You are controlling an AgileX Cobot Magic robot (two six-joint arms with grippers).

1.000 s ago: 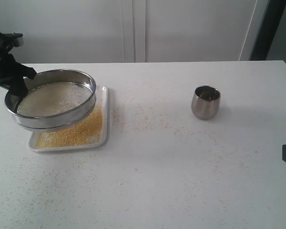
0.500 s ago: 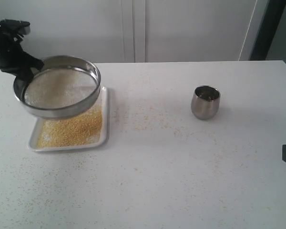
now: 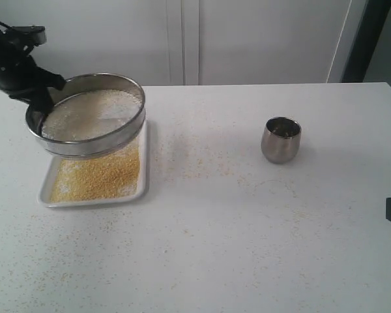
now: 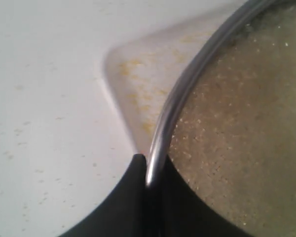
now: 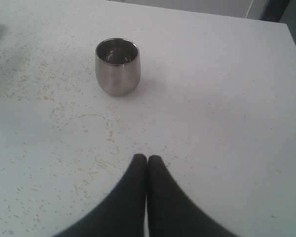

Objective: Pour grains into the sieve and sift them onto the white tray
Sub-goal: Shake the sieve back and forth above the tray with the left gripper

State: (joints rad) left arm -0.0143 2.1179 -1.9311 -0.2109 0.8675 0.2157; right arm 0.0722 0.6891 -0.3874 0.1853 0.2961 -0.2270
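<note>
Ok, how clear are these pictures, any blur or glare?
Exterior view: even, soft light, the sieve slightly soft, a faint shadow beside the cup. Left wrist view: very close, the sieve rim and left tool out of focus. Right wrist view: the cup fairly sharp, right tool blurred.

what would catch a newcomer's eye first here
The big steel sieve, clamped at its rim by the left gripper, hangs tilted over the far end of the white tray at the left of the scene. Under it the tray holds a yellow bed of grains, with stray ones speckling the table. A small steel cup stands alone to the right.
</note>
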